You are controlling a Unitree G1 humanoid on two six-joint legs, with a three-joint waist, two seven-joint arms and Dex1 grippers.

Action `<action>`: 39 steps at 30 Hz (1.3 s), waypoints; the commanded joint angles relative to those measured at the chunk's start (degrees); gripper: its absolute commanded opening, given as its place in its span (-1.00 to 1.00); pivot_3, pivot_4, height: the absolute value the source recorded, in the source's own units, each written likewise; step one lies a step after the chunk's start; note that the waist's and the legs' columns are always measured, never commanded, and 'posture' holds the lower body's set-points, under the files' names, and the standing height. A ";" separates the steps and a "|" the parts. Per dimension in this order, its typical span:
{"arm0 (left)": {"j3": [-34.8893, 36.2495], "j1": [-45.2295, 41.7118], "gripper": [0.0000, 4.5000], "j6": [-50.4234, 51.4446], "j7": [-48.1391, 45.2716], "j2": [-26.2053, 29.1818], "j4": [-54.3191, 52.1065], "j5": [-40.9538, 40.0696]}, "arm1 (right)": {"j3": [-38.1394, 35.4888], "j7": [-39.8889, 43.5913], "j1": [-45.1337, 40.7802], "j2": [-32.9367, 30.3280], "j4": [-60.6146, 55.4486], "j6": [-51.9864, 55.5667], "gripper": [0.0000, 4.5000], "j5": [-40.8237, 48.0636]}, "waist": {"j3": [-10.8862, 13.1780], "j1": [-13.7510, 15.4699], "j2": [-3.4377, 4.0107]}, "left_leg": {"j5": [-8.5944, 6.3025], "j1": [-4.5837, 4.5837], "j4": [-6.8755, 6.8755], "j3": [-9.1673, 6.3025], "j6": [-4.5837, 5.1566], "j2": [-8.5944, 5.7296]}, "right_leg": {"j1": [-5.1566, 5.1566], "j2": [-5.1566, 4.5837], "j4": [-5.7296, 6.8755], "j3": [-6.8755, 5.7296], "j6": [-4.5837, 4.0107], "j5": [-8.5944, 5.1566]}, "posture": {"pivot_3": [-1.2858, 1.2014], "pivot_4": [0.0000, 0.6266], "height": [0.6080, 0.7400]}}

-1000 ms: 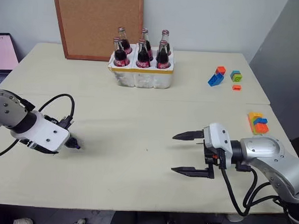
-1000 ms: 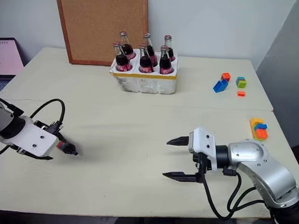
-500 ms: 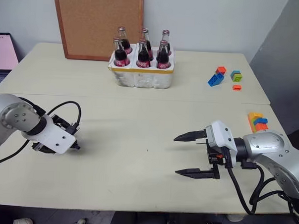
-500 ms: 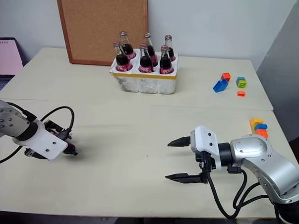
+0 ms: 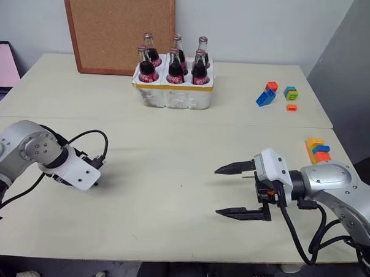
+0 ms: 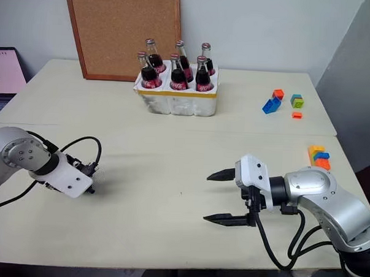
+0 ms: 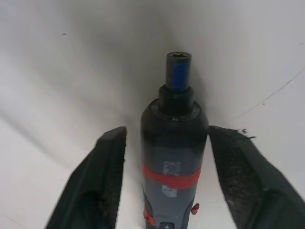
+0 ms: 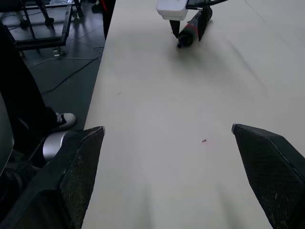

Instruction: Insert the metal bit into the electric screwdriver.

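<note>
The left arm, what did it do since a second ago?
The left gripper reached further out over the table and tipped down around the electric screwdriver. Its fingers now stand either side of the tool with a gap showing, so it isn't gripped yet. The right gripper stayed put, wide open. Bottles and bricks didn't move.

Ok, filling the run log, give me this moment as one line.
left hand: fingers either side of electric screwdriver, gaps showing | right hand: open, holding nothing | metal bit: on table near right hand
</note>
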 commanded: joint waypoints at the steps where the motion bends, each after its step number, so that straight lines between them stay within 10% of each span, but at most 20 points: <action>1: -0.06 -0.51 -0.28 -0.93 0.79 0.99 0.81 1.15 | -1.38 -0.64 -0.20 -0.17 -1.99 -0.16 1.00 0.61 | 0.00 0.01 0.00 | 0.00 0.00 0.00 -0.01 0.00 0.00 | 0.00 0.00 0.00 -0.01 0.00 0.00 | 0.03 -0.52 1.00; 11: 1.10 -1.23 -0.29 1.95 -1.79 -0.70 -0.78 -3.39 | -1.55 -1.18 0.24 -0.41 -1.90 -0.77 1.00 0.14 | 0.00 -0.02 0.00 | 0.00 0.11 0.01 0.02 0.00 0.00 | 0.01 0.00 0.20 0.02 0.00 0.00 | 0.03 -0.52 1.00; 23: 12.14 -5.26 -0.29 45.10 -8.15 -10.02 -22.22 -33.06 | -8.90 -1.90 4.08 -3.96 -2.68 -0.15 1.00 1.67 | 0.00 0.74 0.00 | 0.00 -0.47 0.85 -0.18 0.00 -0.14 | -0.07 0.03 0.30 -0.13 0.15 0.08 | 0.03 -0.52 1.00; 39: 24.01 -4.45 -0.29 68.80 23.12 -36.84 -34.23 -50.62 | -14.29 -4.24 7.96 -5.08 -2.86 -1.02 1.00 1.91 | 0.01 0.29 -0.02 | 0.00 -0.44 0.89 -0.28 -0.01 -0.12 | -0.05 -0.03 0.42 -0.08 0.17 0.10 | 0.03 -0.52 1.00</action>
